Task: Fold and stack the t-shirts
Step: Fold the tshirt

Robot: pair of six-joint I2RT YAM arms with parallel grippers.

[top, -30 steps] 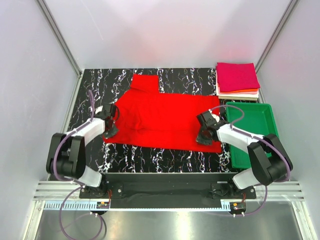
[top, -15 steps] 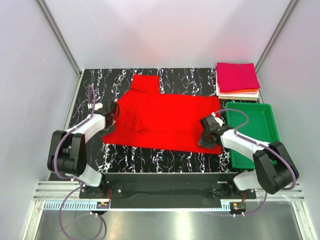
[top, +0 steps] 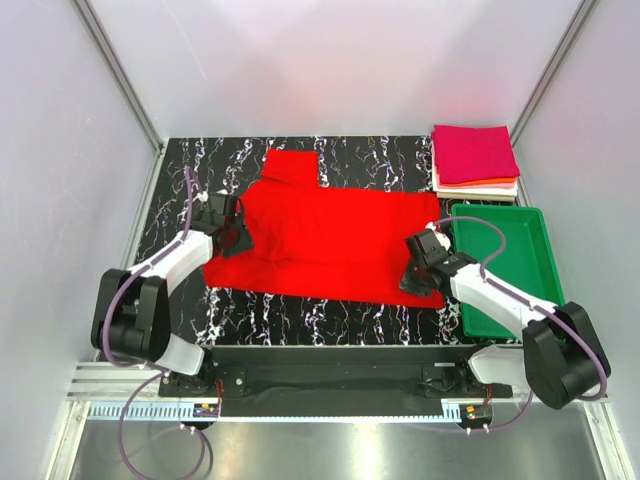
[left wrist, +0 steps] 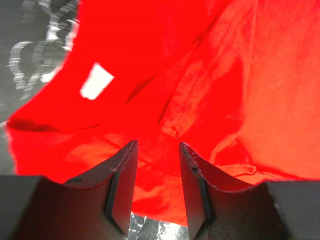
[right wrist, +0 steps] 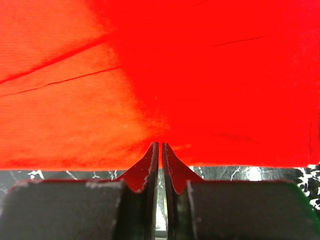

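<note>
A bright red t-shirt (top: 330, 235) lies spread on the black marble table (top: 320, 310), with one sleeve (top: 292, 165) pointing to the far side. My left gripper (top: 238, 238) is over the shirt's left edge. In the left wrist view it (left wrist: 157, 150) is open above rumpled red cloth (left wrist: 225, 75), with nothing between its fingers. My right gripper (top: 414, 280) is at the shirt's near right hem. In the right wrist view it (right wrist: 160, 146) is shut to a thin slit at the hem (right wrist: 75, 162), and no cloth shows between its jaws. Folded magenta, orange and white shirts (top: 475, 155) are stacked at the far right.
A green plastic tray (top: 505, 300) stands at the right edge, partly under my right arm and in front of the folded stack. Grey enclosure walls close in the table on the left, far and right sides.
My left gripper has moved toward the far side and right along the shirt's left edge. My right gripper has risen slightly. The shirt's left edge has shifted a little.
</note>
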